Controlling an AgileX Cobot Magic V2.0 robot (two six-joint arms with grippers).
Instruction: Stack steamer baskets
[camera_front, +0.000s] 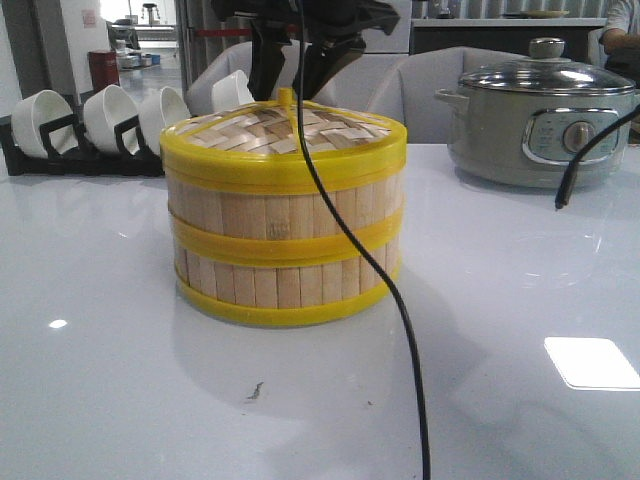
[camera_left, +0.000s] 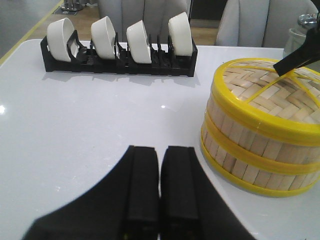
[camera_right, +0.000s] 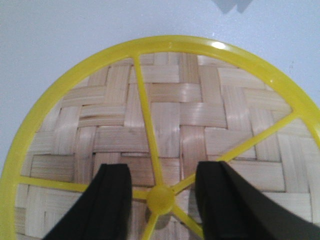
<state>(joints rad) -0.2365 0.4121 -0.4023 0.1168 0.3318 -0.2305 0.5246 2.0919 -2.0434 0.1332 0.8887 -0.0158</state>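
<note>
the two steamer baskets (camera_front: 285, 245) sat stacked under the lid (camera_front: 290, 135), so stacking looked done. right gripper (camera_right: 162, 192) hung above the lid's knob (camera_right: 161, 198), jaws apart either side of it, likely for release or centring. left gripper (camera_left: 160, 187) rested beside the baskets, jaws together, empty.

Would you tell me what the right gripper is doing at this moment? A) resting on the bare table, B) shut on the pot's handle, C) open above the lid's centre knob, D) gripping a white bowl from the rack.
C: in the right wrist view the right gripper stands open with a finger on either side of the yellow knob of the lid, which sits atop the stacked baskets.
</note>
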